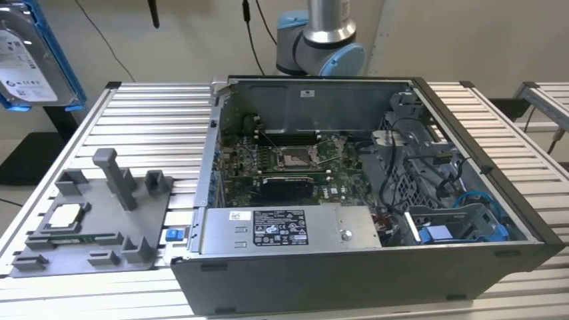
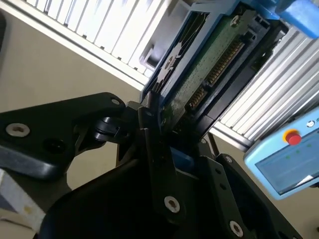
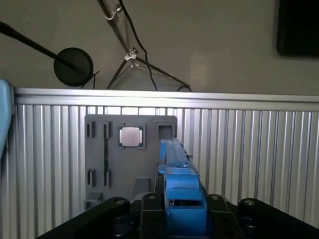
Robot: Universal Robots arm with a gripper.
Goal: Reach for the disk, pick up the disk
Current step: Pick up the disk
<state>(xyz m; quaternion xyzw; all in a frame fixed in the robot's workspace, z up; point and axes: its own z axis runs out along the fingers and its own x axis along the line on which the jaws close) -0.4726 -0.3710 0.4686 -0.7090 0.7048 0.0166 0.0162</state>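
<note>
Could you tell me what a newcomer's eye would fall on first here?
The open computer case sits on the slatted table in the exterior view, its motherboard exposed. At that view's upper left the blue-framed disk hangs in mid-air, and in the second wrist view the gripper is clamped on it. A grey fixture plate with a square chip lies on the exterior view's left of the case.

The exterior view's left edge cuts off the disk (image 1: 31, 60), and its top edge the arm (image 1: 322, 40).
</note>
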